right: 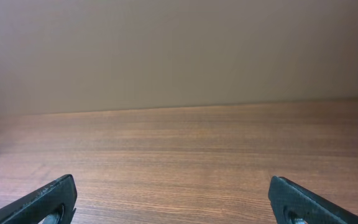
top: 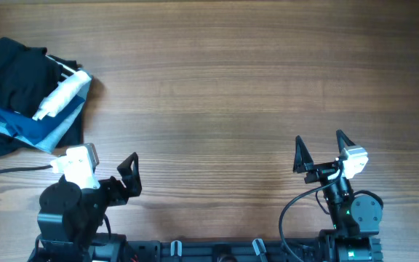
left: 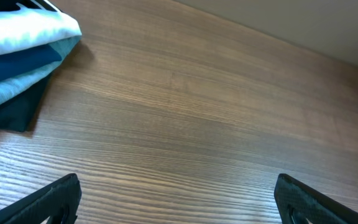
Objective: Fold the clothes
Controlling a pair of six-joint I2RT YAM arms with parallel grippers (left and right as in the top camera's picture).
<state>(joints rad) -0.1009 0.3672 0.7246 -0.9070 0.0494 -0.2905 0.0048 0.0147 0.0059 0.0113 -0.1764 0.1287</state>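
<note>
Left gripper [left: 178, 190] and right gripper [top: 318, 142] both gape empty; one black shirt [top: 9, 69] lies in one garment pile [top: 49, 125].

TEXT: nothing you can read | overhead: none | left wrist: none | right wrist: none | black shirt [top: 9, 73]: no legible logo

Table [top: 224, 80] viewed whole from directly overhead. Left wrist view held low behind left end effector [left: 176, 186], faced across table; folded garment stack [left: 17, 62] shared with overhead. Right wrist view likewise low behind right end effector [right: 171, 186], faced toward wall [right: 179, 50].
</note>
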